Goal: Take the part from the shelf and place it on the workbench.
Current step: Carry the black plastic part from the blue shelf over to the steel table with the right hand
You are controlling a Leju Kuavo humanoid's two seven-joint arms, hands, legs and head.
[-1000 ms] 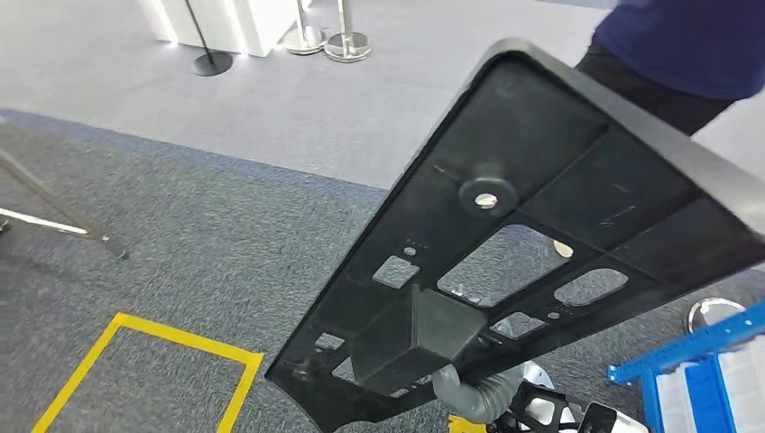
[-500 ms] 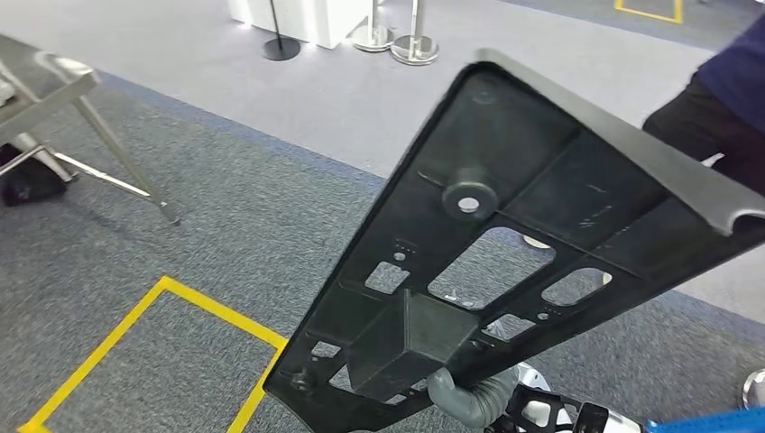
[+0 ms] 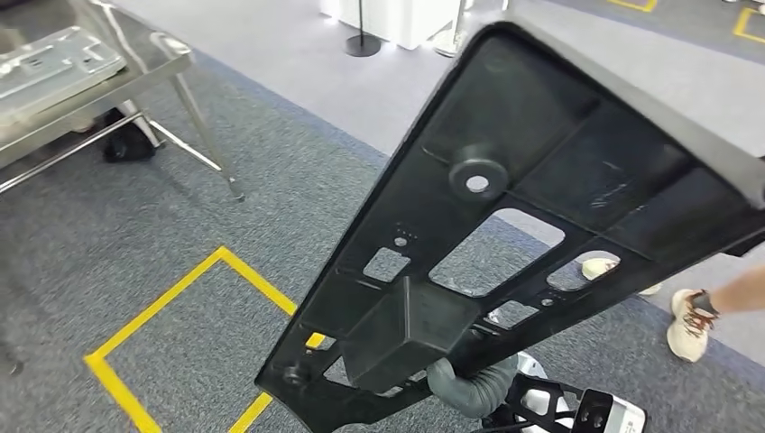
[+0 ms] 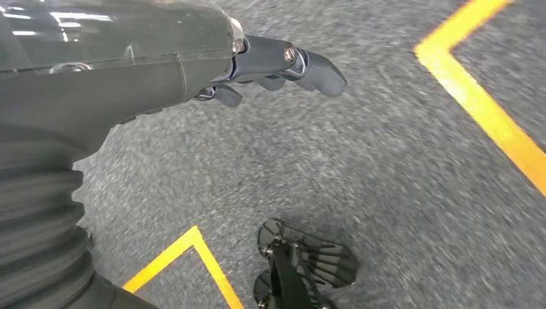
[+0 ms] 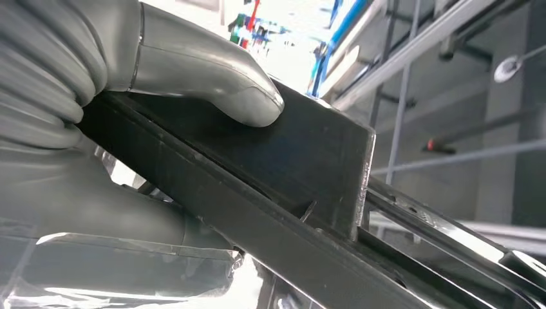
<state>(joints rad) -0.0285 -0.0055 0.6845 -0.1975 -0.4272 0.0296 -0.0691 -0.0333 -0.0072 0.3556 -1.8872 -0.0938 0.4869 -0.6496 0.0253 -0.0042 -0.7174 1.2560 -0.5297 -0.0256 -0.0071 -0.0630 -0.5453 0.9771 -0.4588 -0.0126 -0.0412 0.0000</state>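
Note:
A large black plastic part (image 3: 541, 180), a flat panel with cut-outs and a boxy block on its underside, hangs tilted across the head view. My right hand (image 3: 474, 388) grips it from below at its near end. In the right wrist view my thumb (image 5: 212, 84) presses on the part's block (image 5: 302, 161). The steel workbench (image 3: 149, 54) stands at the far left, with a flat metal piece (image 3: 54, 59) lying on it. My left hand (image 4: 270, 64) hangs over the carpet with its fingers loose and nothing in it.
Yellow tape (image 3: 180, 289) marks a square on the dark carpet below the part. A person's shoe (image 3: 687, 325) is at the right. A stanchion base (image 3: 363, 45) stands on the pale floor beyond. The workbench's slanted legs (image 3: 207, 153) reach toward the middle.
The camera has turned left: the workbench has come into view at the top left and the person has slid out to the right. The part stays in my right hand.

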